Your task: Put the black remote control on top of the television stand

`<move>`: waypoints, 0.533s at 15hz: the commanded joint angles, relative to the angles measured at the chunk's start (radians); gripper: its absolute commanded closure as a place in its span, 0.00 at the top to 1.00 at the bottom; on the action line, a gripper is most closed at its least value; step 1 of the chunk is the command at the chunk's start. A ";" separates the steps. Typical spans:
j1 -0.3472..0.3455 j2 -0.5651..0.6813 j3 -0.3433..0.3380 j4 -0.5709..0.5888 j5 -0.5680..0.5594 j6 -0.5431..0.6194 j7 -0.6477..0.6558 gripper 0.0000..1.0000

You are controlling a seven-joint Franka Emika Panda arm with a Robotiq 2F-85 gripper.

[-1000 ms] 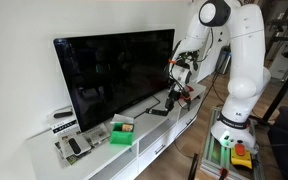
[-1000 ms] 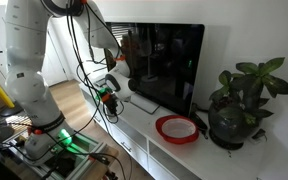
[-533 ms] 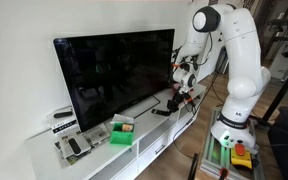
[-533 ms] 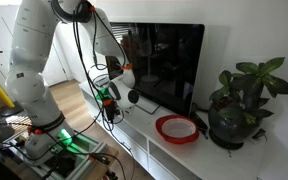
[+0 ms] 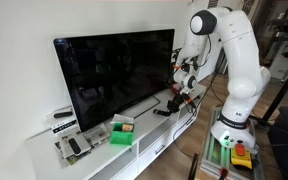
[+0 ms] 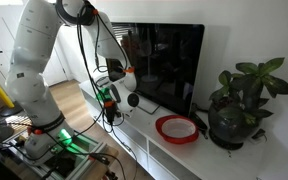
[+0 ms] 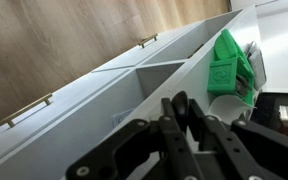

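In the wrist view, the gripper (image 7: 181,110) was at the bottom edge, with a dark object between its fingers. In both exterior views it was too small to read. The television stand (image 6: 184,155) ran past the frame's bottom edge.
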 commanded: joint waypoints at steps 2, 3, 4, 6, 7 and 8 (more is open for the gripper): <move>0.014 0.002 -0.013 0.001 0.002 -0.008 0.001 0.05; 0.009 0.007 -0.013 0.011 0.023 -0.005 0.009 0.05; 0.002 0.016 -0.014 0.024 0.034 -0.011 0.025 0.05; -0.003 0.029 -0.018 0.045 0.048 -0.013 0.050 0.05; -0.006 0.036 -0.019 0.056 0.061 -0.014 0.059 0.05; -0.007 0.044 -0.019 0.067 0.073 -0.013 0.074 0.05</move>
